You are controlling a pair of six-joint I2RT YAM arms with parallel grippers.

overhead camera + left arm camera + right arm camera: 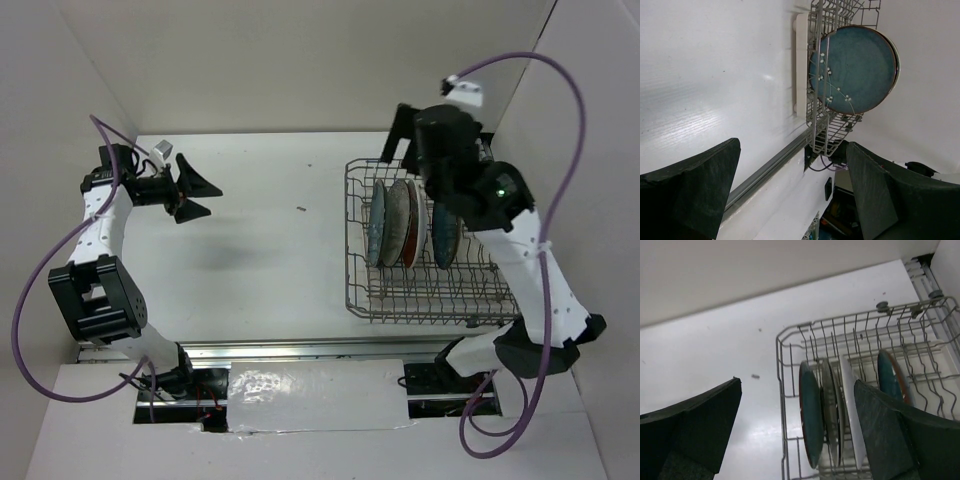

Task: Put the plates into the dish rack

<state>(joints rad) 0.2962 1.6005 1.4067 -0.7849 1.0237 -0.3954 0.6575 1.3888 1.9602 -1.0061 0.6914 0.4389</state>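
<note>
The grey wire dish rack (365, 295) stands at the right of the table. Five plates stand upright in it: a teal plate (377, 222), a grey-white plate (398, 218), a red plate (412, 240), a white plate and a second teal plate (445, 235). My right gripper (400, 140) hangs open and empty above the rack's far edge. Its wrist view shows the rack (782, 390) and the plates edge-on (811, 415). My left gripper (200, 195) is open and empty, far left of the rack. Its wrist view shows the outer teal plate (855, 70) in the rack (830, 135).
A small dark speck (301, 209) lies on the white table between the arms. White walls close in the back and both sides. A metal rail (300, 350) runs along the near table edge.
</note>
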